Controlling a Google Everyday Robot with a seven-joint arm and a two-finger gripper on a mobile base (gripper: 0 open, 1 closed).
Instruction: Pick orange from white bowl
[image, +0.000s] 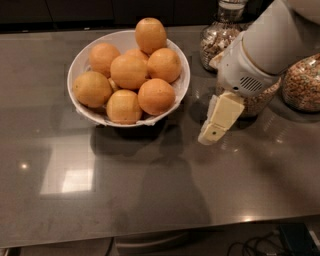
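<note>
A white bowl (182, 83) is placed on the far left part of a dark, glossy counter (150, 200), and it is filled with oranges (129, 71) that are heaped above its thin rim. About eight fruits are counted, all round and nearly the same in size, with matte orange skin on which fine dimples can be seen. One orange (150, 35) is set highest, at the back of the heap, against the far rim. Two more, at the front (156, 96) and the front left (123, 106), are pressed against the near wall of the bowl. The gripper (212, 134) is seen to the right of the bowl, apart from it and well above the counter, with its cream-coloured tip pointed down and slightly to the left. Whether the gripper is released or clenched cannot be told from this view. It is carried by a white arm (270, 45) that is entered from the upper right corner. Behind the arm, glass jars of grain (220, 37) are stood along the back of the counter, and one of them (302, 82) is found at the right edge.
</note>
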